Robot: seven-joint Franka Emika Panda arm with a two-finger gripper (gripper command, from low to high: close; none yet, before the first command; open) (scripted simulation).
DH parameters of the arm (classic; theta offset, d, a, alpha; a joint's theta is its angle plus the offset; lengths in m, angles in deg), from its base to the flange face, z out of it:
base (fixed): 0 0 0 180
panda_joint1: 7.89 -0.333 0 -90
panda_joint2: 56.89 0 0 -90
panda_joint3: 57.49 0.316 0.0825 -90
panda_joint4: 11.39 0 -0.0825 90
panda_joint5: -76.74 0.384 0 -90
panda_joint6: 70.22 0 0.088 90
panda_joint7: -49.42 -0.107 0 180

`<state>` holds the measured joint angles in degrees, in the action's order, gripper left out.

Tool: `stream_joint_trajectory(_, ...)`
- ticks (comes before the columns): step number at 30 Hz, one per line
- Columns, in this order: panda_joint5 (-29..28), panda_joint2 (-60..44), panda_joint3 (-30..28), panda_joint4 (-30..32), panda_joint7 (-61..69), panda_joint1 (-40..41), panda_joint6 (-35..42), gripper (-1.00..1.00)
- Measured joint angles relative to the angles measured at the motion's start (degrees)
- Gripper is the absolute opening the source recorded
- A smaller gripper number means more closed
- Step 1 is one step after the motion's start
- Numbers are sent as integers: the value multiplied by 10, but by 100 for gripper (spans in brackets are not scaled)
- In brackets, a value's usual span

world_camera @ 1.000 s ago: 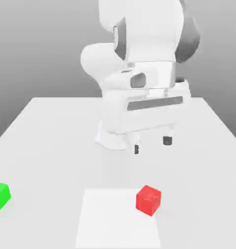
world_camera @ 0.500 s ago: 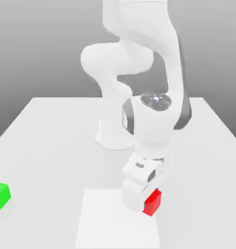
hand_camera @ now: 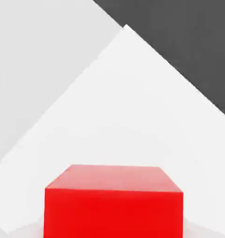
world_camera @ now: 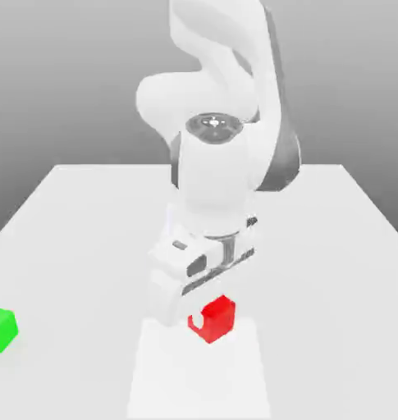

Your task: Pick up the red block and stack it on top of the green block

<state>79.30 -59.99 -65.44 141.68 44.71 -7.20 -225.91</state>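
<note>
At the far left of the exterior view, the green block [world_camera: 1, 330] sat on the white table [world_camera: 70, 230], close to the table's near edge. It sat by itself, well apart from the arm and from the other block. Farther right, near the middle, the big white robot arm [world_camera: 222, 164] bent down over the table. Its hand, the gripper [world_camera: 194, 316], was low, just above a brighter white square patch [world_camera: 169, 377] on the table top. The red block [world_camera: 212, 318] was right at the gripper's tip, partly hidden behind the white hand. I could not tell if the fingers were squeezing the block or were apart, and I could not tell if the block was touching the table. In the hand view, the red block [hand_camera: 113, 202] looked big and very close to the camera, with the pale table [hand_camera: 132, 107] behind it and a dark area past the table's edge.
</note>
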Motion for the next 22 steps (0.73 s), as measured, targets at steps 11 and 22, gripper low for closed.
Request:
stream_joint_trajectory(11, 57, -75, -142, -126, -14, 207, 58, -100)
stream_joint_trajectory(22, 116, -147, -112, -136, 26, 240, 0, 100)
